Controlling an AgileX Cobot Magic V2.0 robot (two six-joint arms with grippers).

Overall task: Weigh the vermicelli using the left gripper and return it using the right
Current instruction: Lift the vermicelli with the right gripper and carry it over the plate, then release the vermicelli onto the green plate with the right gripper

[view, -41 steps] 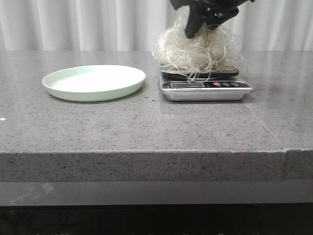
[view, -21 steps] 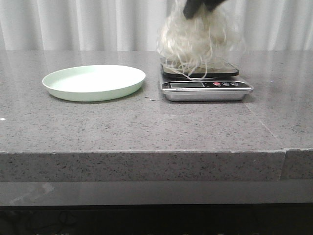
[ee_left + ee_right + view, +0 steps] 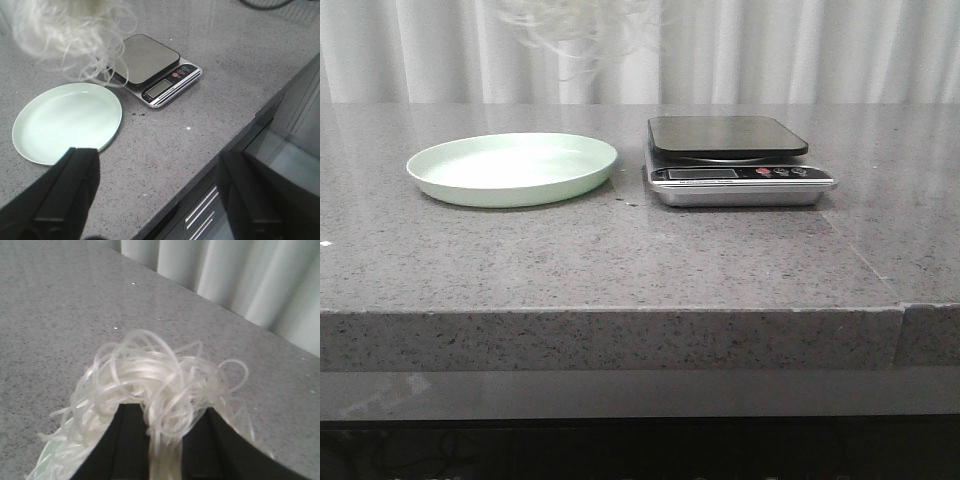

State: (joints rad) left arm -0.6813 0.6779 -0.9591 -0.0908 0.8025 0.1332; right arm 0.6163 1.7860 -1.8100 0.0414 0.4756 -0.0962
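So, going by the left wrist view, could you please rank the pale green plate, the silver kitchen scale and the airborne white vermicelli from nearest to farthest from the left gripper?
1. Pale green round plate: just beyond the left gripper, toward its left finger.
2. Silver kitchen scale with black platform: farther out, beyond the plate.
3. Wispy white vermicelli: in the air above the plate's far side; too close to the scale to rank surely.

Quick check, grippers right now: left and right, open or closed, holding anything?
Left gripper: open, holding nothing.
Right gripper: closed on the vermicelli, lifted clear of the scale.
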